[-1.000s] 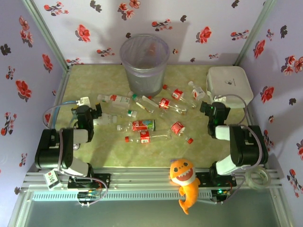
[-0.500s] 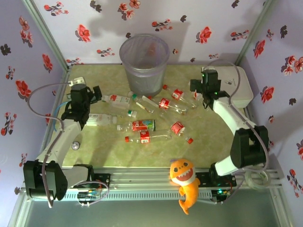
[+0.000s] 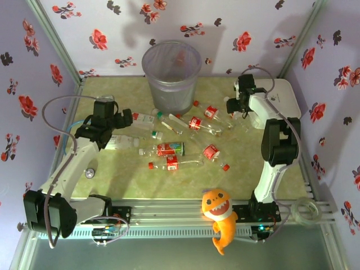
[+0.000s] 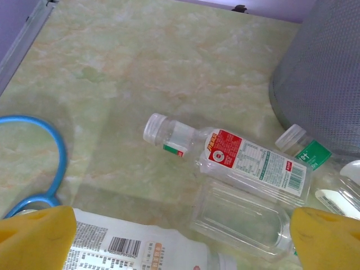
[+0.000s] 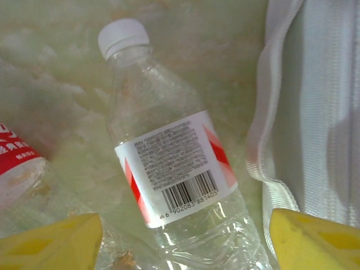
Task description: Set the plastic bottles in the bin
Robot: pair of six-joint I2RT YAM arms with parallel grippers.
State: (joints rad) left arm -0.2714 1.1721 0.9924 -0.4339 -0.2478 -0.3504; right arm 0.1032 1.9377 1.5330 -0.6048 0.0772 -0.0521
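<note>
Several plastic bottles lie scattered on the green table in front of the grey-lavender bin. My left gripper hovers open over the leftmost ones. Its yellow fingertips flank a white-labelled bottle and a clear unlabelled bottle; a red-and-white labelled bottle lies just beyond, near the bin. My right gripper is open above a white-capped bottle next to the white box. That bottle lies between the fingertips, untouched.
A white lidded box stands at the right, its edge close to my right gripper. A blue cable loops at the left. An orange shark toy sits at the front rail. Some of the bottles have red caps.
Both arms have unfolded from near their bases. The left gripper reached forward to the left bottles; the right swung to the far bottle beside the white box.
</note>
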